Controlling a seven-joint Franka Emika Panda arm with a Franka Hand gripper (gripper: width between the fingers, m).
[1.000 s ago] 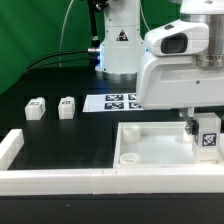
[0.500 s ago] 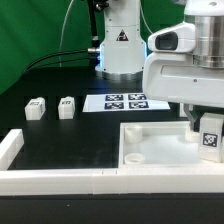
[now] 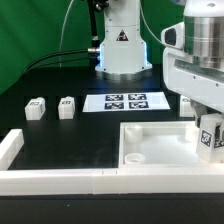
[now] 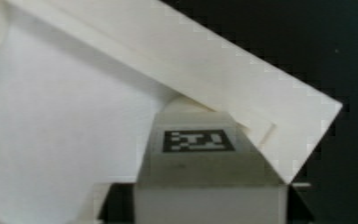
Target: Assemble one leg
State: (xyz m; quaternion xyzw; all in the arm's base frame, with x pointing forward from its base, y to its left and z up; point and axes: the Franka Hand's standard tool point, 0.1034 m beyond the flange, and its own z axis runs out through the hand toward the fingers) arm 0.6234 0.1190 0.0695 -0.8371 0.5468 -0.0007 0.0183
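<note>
My gripper (image 3: pixel 204 128) is shut on a leg (image 3: pixel 211 138), a chunky white peg with a square marker tag. It holds the leg upright at the right end of the large white tray (image 3: pixel 150 135), by its near right corner. In the wrist view the leg (image 4: pixel 201 150) sits between the dark fingers (image 4: pixel 123 202), with the tray's white floor (image 4: pixel 69 110) and its corner wall behind it. I cannot tell whether the leg touches the tray. Two more legs (image 3: pixel 36 107) (image 3: pixel 67 106) lie on the black table at the exterior view's left.
The marker board (image 3: pixel 128 101) lies flat behind the tray. The robot base (image 3: pixel 120 45) stands at the back. A white rail (image 3: pixel 50 178) runs along the front edge, with a short upright end (image 3: pixel 10 145) at the left.
The arm has moved toward the exterior view's right with the leg in its grip, uncovering more of the marker board and the tray's back wall. The two loose legs have not moved.
</note>
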